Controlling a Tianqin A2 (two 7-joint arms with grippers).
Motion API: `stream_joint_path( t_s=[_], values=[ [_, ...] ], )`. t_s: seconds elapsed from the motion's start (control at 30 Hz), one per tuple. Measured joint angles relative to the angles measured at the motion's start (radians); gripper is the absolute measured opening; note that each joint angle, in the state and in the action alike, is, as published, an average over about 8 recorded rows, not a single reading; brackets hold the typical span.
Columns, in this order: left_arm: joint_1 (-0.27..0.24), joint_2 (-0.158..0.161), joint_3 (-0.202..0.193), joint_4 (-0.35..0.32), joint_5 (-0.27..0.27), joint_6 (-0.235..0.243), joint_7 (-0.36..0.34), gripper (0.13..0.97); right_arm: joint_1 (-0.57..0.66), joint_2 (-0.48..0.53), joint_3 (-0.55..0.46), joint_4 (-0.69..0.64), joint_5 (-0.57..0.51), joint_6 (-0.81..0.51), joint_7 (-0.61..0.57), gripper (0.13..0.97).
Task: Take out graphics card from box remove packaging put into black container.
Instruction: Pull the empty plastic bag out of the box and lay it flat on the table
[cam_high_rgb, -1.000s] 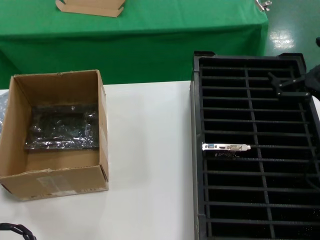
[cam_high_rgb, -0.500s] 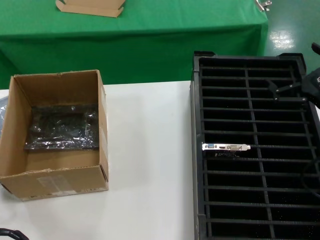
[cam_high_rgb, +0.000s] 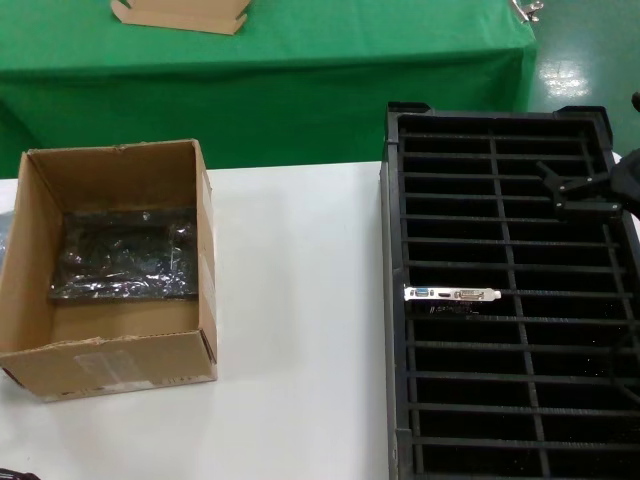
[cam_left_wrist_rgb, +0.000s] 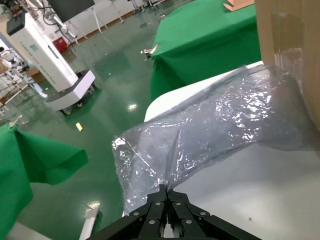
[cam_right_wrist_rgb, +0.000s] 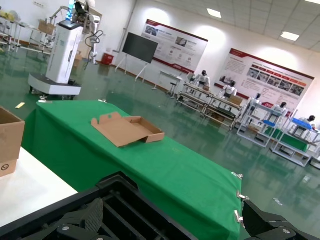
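Observation:
The graphics card (cam_high_rgb: 452, 294) stands in a slot on the left column of the black container (cam_high_rgb: 395, 330), its silver bracket with a blue and a white port facing up. My right gripper (cam_high_rgb: 578, 192) is open and empty over the container's far right part; in the right wrist view it (cam_right_wrist_rgb: 175, 225) is spread wide above the container's slots (cam_right_wrist_rgb: 112, 210). My left gripper (cam_left_wrist_rgb: 166, 188) is shut on the crinkly plastic packaging (cam_left_wrist_rgb: 210, 130), which drapes over the white table's edge beside the box (cam_left_wrist_rgb: 290, 30). The brown box (cam_high_rgb: 110, 370) sits at the left.
Dark boards wrapped in shiny plastic (cam_high_rgb: 125, 255) lie in the box. A flat tan cardboard tray (cam_high_rgb: 180, 12) lies on the green-covered table (cam_high_rgb: 300, 70) behind. The white table (cam_high_rgb: 300, 330) spans between box and container.
My right gripper has shifted a little nearer over the container's far right rows. The dark part of my left arm at the bottom left corner has slid mostly out of the head view.

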Motion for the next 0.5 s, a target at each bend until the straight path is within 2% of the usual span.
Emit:
stream_joint_path(
  t_s=[0.33,0.5],
  values=[
    [0.015,-0.006,0.021,-0.005,-0.005,0.011,-0.047,0.174,0.003,-0.008,-0.008,-0.013,0.012,0.004,-0.011,0.966],
    [0.019,-0.014,0.035,-0.011,0.001,0.027,-0.078,0.238,0.007,-0.011,-0.018,-0.018,0.015,-0.003,-0.016,0.966]
  ],
)
